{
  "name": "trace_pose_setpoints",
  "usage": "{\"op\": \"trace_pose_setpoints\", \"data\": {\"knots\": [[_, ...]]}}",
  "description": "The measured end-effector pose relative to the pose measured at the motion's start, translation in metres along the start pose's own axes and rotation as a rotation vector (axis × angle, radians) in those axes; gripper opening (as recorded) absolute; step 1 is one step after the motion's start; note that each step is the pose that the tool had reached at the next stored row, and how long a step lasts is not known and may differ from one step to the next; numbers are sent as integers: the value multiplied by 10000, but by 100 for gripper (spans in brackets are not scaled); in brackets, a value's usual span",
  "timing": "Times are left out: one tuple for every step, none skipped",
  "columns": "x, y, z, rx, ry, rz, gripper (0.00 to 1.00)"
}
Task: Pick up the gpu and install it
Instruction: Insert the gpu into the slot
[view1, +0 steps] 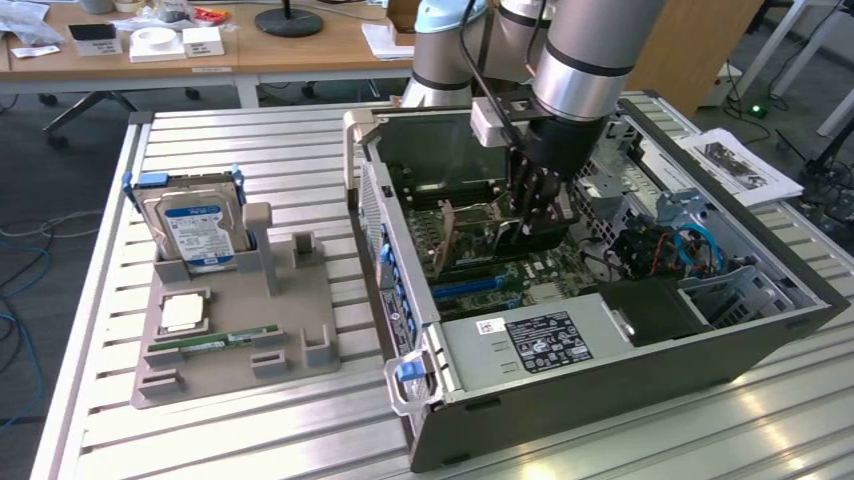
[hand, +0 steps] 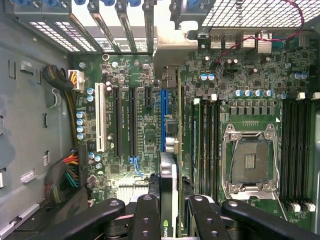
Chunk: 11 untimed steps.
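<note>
The gpu (hand: 169, 167) is a thin dark card seen edge-on in the wrist view, with a green logo near my fingers (hand: 147, 207). It stands over the long blue slot (hand: 164, 112) of the motherboard (hand: 135, 125), and its silver bracket end (hand: 167, 52) reaches the case's rear openings. My gripper (hand: 171, 205) is shut on the card, one black finger on each face. In the exterior view the gripper (view1: 537, 215) hangs inside the open computer case (view1: 574, 340), with the card (view1: 449, 240) upright below it. Whether the card's edge sits in the slot I cannot tell.
The bare CPU socket (hand: 248, 160) and RAM slots lie beside the card, and cable bundles (hand: 65, 175) on its other side. On the exterior view's left, a grey holder (view1: 240, 330) carries a hard drive (view1: 198, 225), a chip (view1: 183, 312) and a green RAM stick (view1: 220, 342). Papers (view1: 741, 165) lie behind the case.
</note>
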<state>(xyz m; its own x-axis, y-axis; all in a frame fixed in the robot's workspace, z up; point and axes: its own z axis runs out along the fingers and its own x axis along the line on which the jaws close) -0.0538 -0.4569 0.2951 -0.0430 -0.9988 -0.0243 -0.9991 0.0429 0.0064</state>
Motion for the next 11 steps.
{"op": "trace_pose_setpoints", "data": {"knots": [[0,0,0,0,0,0,27],[0,0,0,0,1,0,27],[0,0,1,0,1,0,27],[-3,-1,3,1,-3,-1,27],[-6,0,3,1,-2,0,27],[-7,1,3,1,-1,0,27],[-7,1,3,1,0,-1,27],[-7,1,3,1,-1,0,27],[-8,1,3,0,0,0,27],[-8,1,2,0,1,0,27],[-8,1,2,0,1,0,27]]}}
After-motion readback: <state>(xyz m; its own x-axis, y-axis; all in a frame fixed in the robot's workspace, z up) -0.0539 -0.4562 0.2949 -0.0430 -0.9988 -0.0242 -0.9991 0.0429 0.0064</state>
